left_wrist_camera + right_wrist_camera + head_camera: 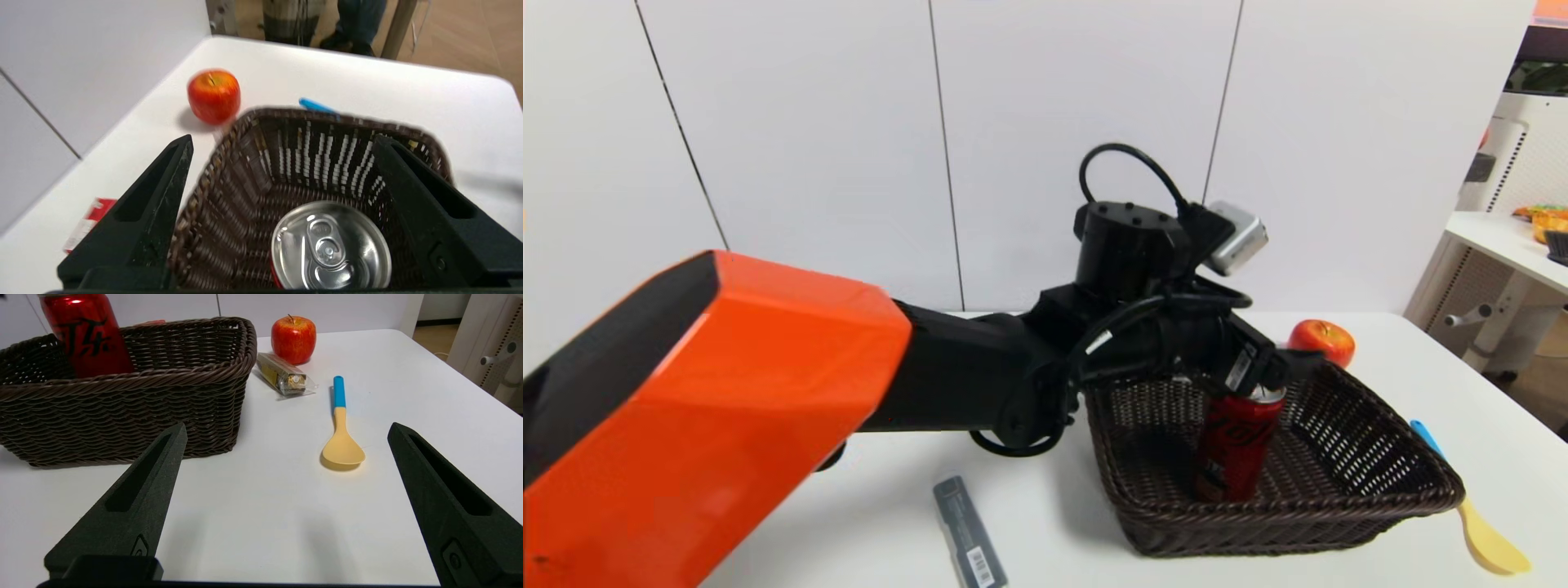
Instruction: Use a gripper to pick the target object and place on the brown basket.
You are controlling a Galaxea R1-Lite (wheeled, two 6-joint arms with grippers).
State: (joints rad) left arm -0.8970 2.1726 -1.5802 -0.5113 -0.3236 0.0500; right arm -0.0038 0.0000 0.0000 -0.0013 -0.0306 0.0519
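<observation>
The red soda can [1237, 445] stands in the brown basket [1347, 490], near its middle. My left gripper [1270, 376] is just above the can's silver top [331, 245]. It is open [284, 139], with the fingers spread wide on either side and not pressing the can. The basket's inner wall [245, 171] shows beyond the can. My right gripper [288, 425] is open and empty, low over the bare table in front of the basket [122, 404]; the can [88, 335] shows over the rim. The right gripper does not show in the head view.
A red apple [1323, 340] sits behind the basket. A yellow spoon with a blue handle [1478, 523] lies to its right, and a wrapped chocolate pack [282, 373] lies by the apple. A grey bar-shaped pack [968, 531] lies front left. A small red box [88, 222] lies beside the basket.
</observation>
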